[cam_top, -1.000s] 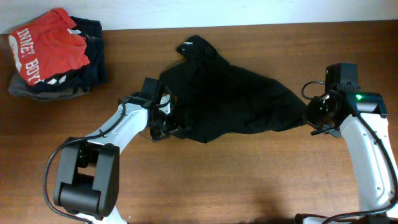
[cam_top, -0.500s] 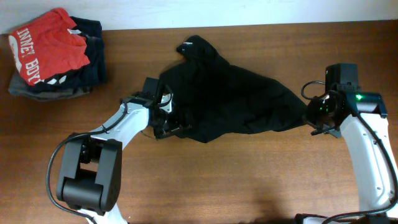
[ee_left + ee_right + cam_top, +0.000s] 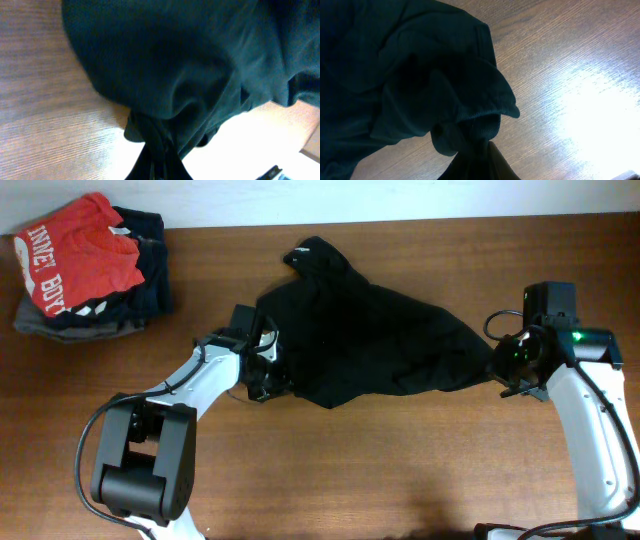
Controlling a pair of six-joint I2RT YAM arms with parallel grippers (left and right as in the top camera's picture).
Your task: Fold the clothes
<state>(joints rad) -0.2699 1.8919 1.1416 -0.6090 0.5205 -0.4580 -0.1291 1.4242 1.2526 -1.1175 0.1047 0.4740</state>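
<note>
The clothes [image 3: 370,345] are one black top, spread crumpled across the middle of the wooden table, its collar end at the back. My left gripper [image 3: 272,380] is shut on the top's left edge, and in the left wrist view black fabric [image 3: 165,100] bunches right into the jaws. At the right end my right gripper [image 3: 497,365] is shut on a pinched corner of the top [image 3: 465,115], with the cloth gathered between its fingers [image 3: 497,162].
A pile of other garments sits at the table's back left corner: a red shirt with white lettering [image 3: 75,255] on top of a navy one [image 3: 150,275]. Bare wood [image 3: 360,470] lies in front of the black top.
My left gripper, open beside the top's left edge a second ago, has closed on the fabric. The right arm and the cloth hold still.
</note>
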